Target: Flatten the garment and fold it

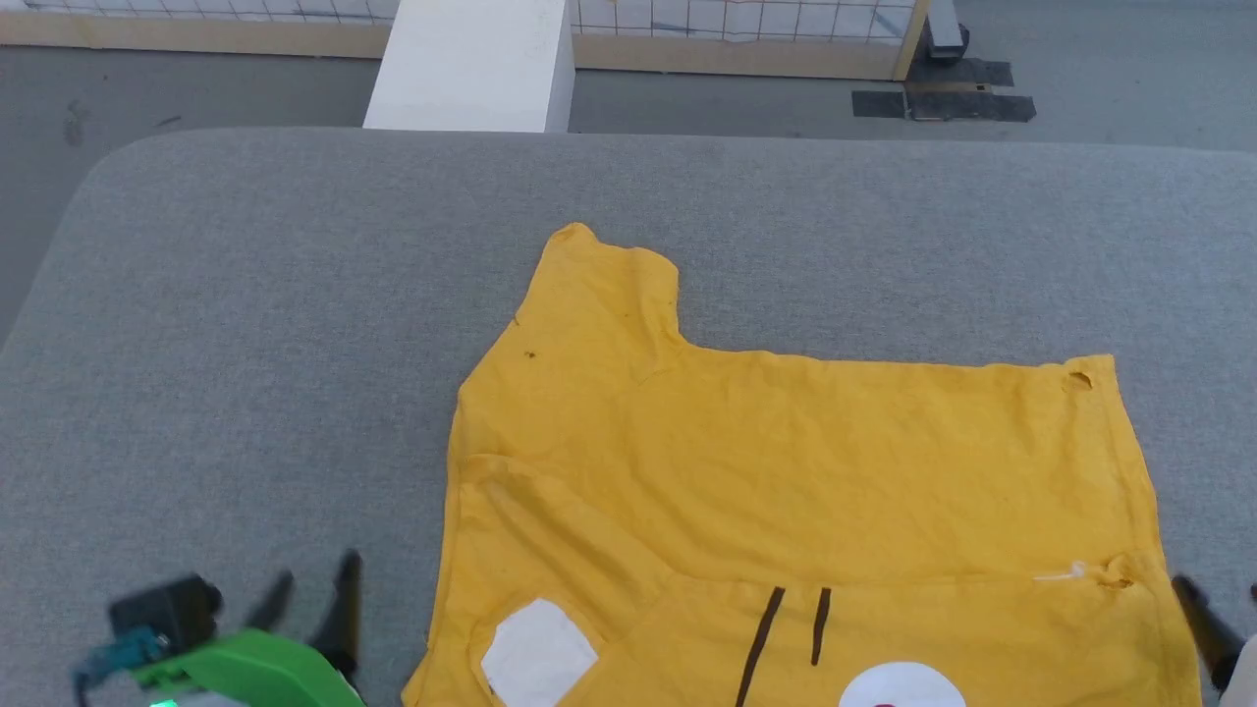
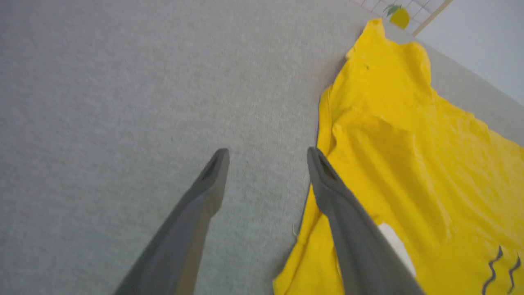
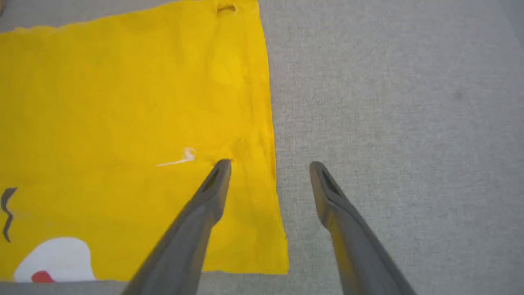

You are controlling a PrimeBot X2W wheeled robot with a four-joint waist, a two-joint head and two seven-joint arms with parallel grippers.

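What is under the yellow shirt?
The gray table shows around the shirt, so it lies on that. Its near part is folded over itself; anything beneath is covered.

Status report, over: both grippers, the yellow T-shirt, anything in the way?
Left gripper and right gripper open, empty. Bright yellow cotton T-shirt flat on grey felt table, near part folded over. No obstacle seen.

This is probably a robot test bay or lab, not a home. A large table (image 1: 295, 295) padded in plain grey felt, with rounded corners, stands on a bare grey floor (image 1: 737, 98). Along the far side runs a wood-framed barrier (image 1: 737, 49) with a white grid. A plain white block (image 1: 471, 64) stands before it, and black tape patches (image 1: 943, 103) lie far right.
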